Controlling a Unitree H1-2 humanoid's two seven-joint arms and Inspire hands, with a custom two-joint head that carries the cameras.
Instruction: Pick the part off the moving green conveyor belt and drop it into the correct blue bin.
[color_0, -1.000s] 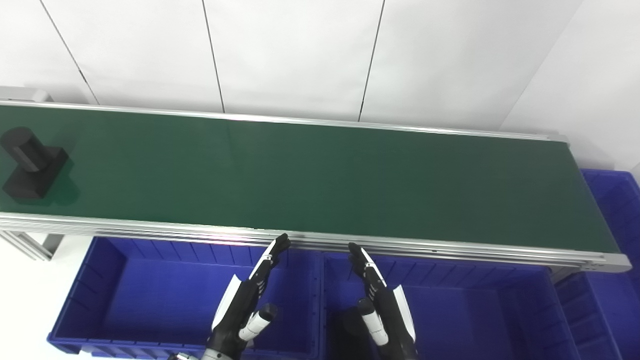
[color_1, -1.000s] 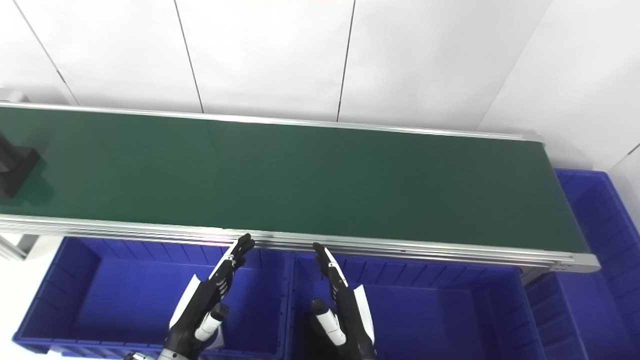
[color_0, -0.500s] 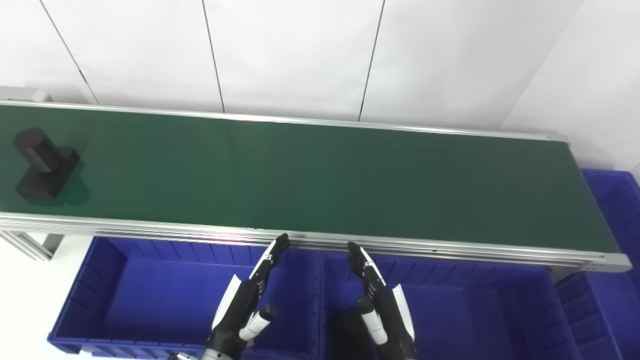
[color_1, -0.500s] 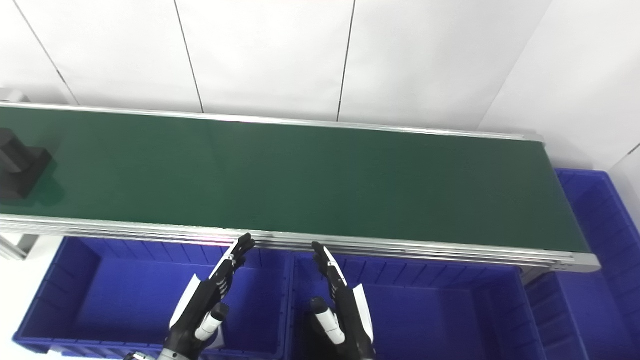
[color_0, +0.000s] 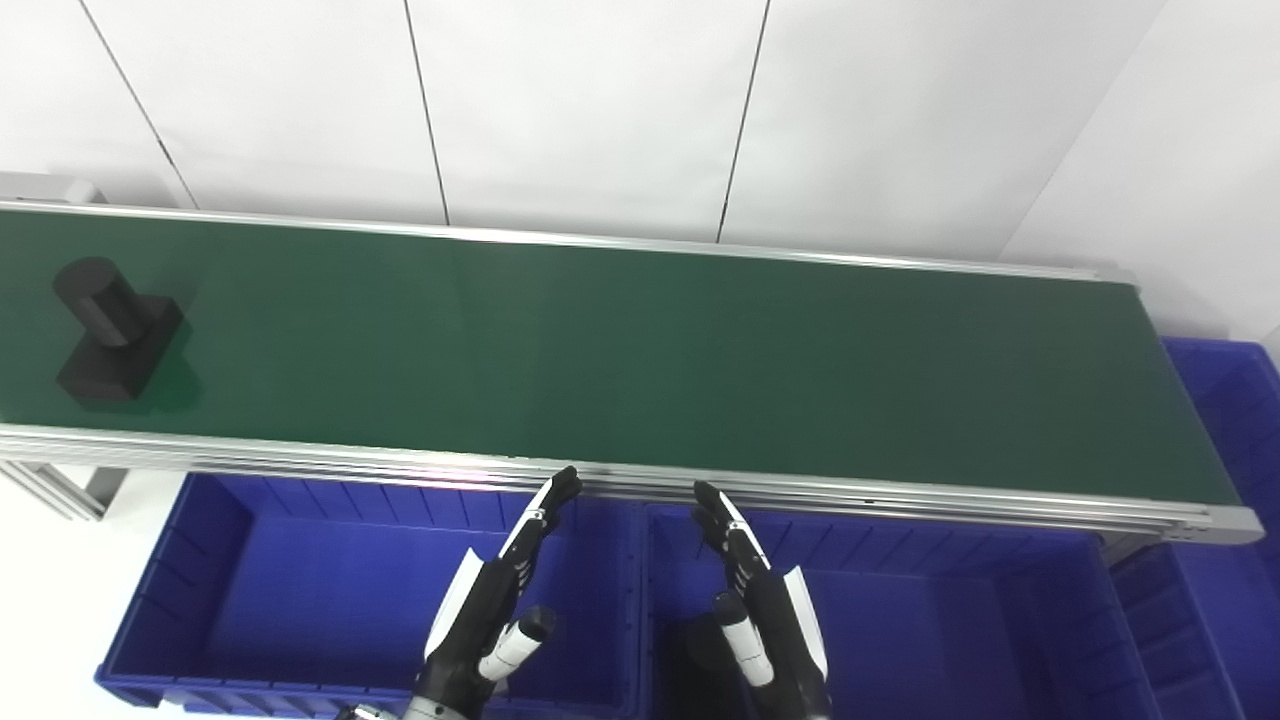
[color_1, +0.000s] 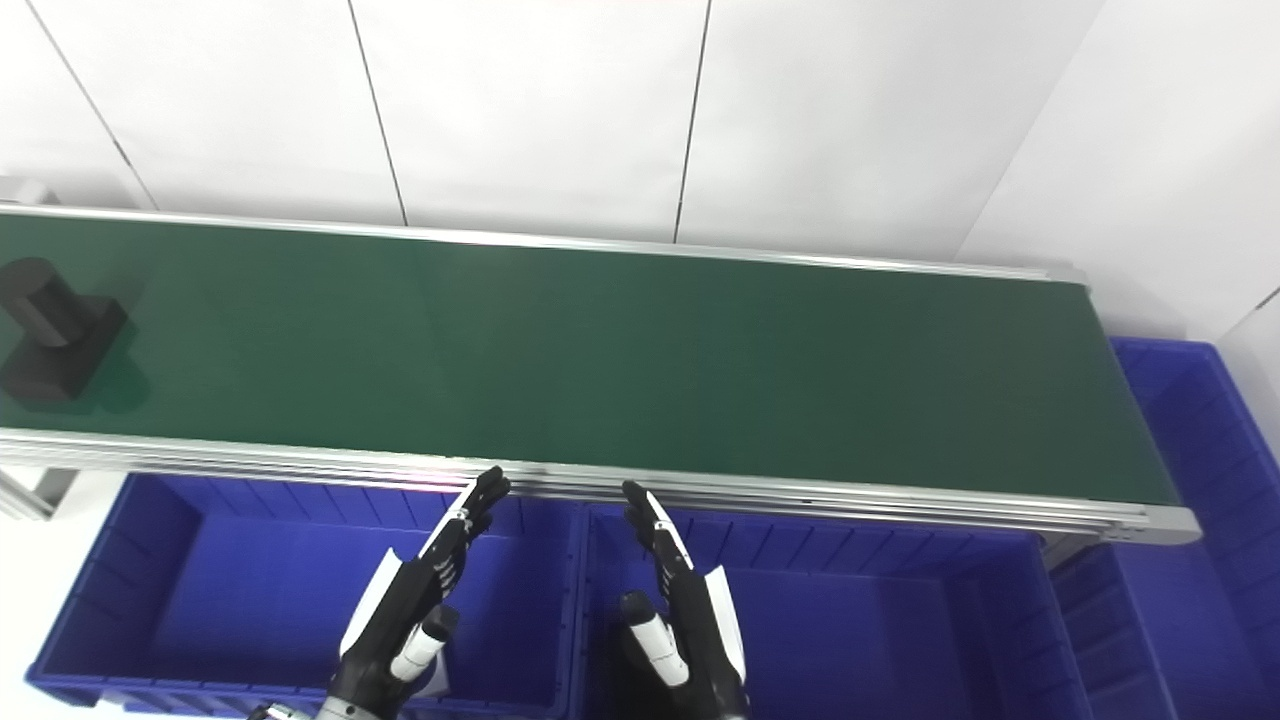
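Now both robot hands, left robot hand (color_0: 495, 605) and right robot hand (color_0: 758, 605), are open and empty above the blue bins (color_0: 300, 590), fingers straight toward the belt (color_0: 640, 360). At its far left end lies the black part (color_0: 115, 330).

Bright, even light — sharp, faint rail (color_0: 430, 466) glare.

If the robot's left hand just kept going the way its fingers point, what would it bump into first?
Most likely the silver metal rail along the near edge of the green conveyor belt. The left hand has fingertips just short of it, though their height relative to the rail is unclear.
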